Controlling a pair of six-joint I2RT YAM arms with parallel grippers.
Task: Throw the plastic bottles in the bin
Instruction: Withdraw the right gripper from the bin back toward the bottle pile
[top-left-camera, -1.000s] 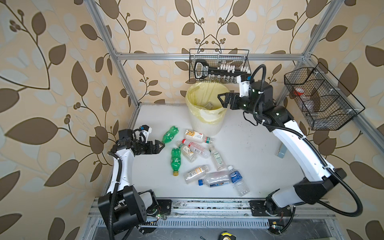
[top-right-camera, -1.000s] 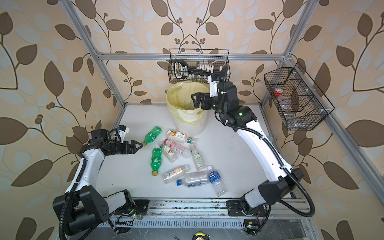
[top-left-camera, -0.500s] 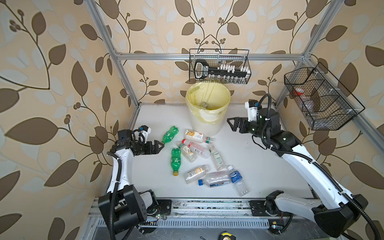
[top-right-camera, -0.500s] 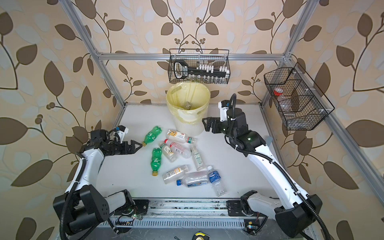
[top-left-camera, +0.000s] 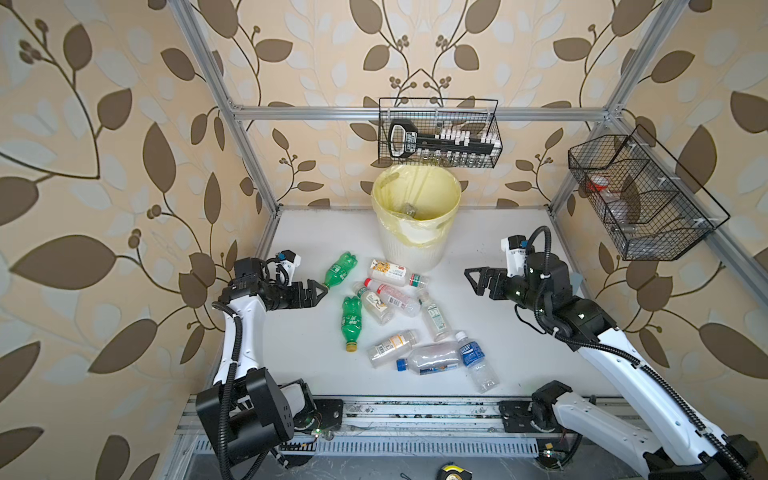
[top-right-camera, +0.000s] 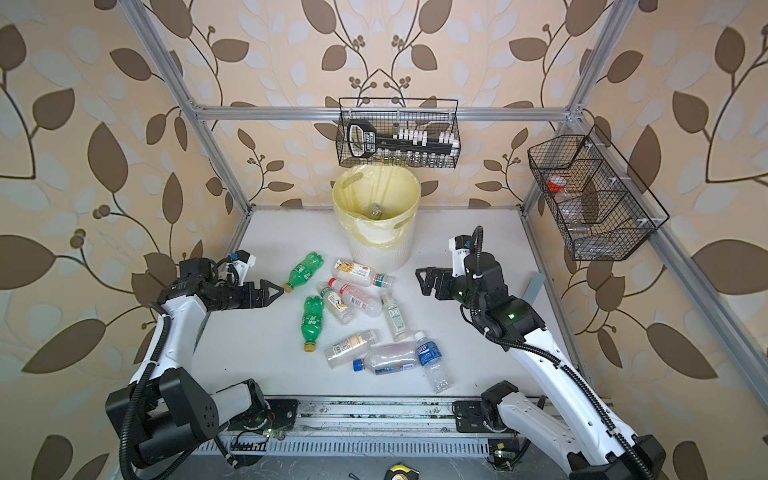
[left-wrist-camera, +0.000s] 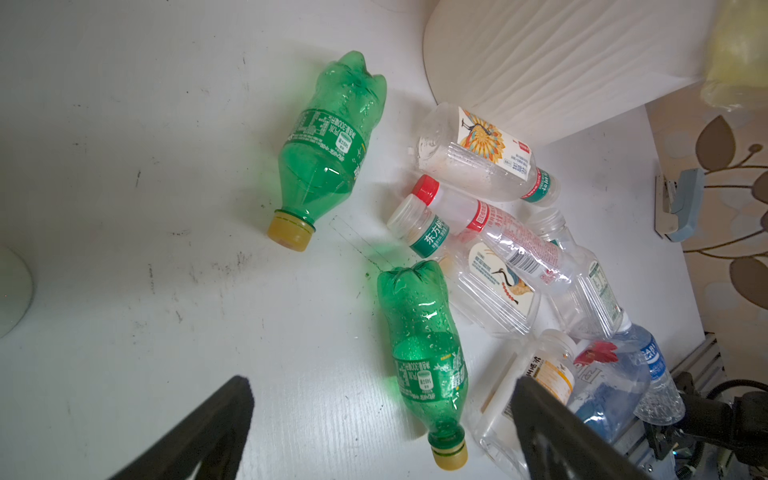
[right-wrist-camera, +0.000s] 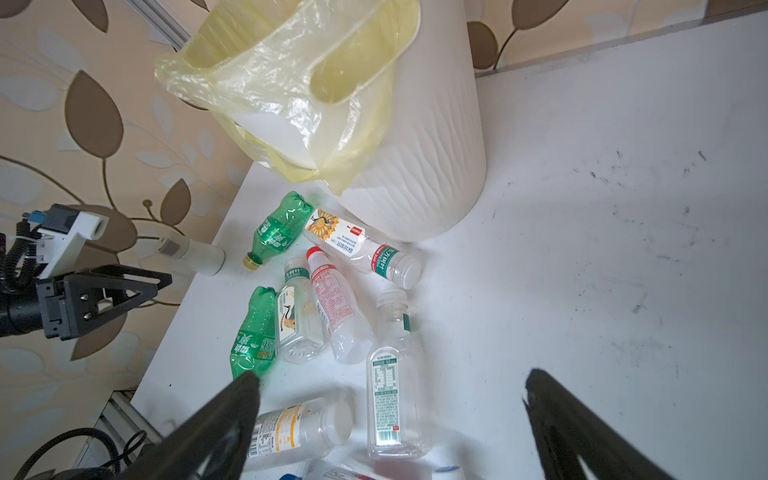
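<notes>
Right gripper (top-left-camera: 472, 281) has drawn back from the bin (top-left-camera: 411, 253), jaws spread and empty; left gripper (top-left-camera: 320, 291) likewise spread. One bottle (top-left-camera: 409, 210) shows inside the bin; nine bottles (top-left-camera: 390, 297) remain clustered on the table (top-left-camera: 519, 353).

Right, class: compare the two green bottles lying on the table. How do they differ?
The far green bottle, nearer the bin, lies slanted, cap toward the left claw; the front green bottle points its cap at the front rail. The far green bottle lies apart from the clear bottles; the front green bottle lies right beside a crane-label bottle. Both are green, yellow-capped, lying on their sides.
</notes>
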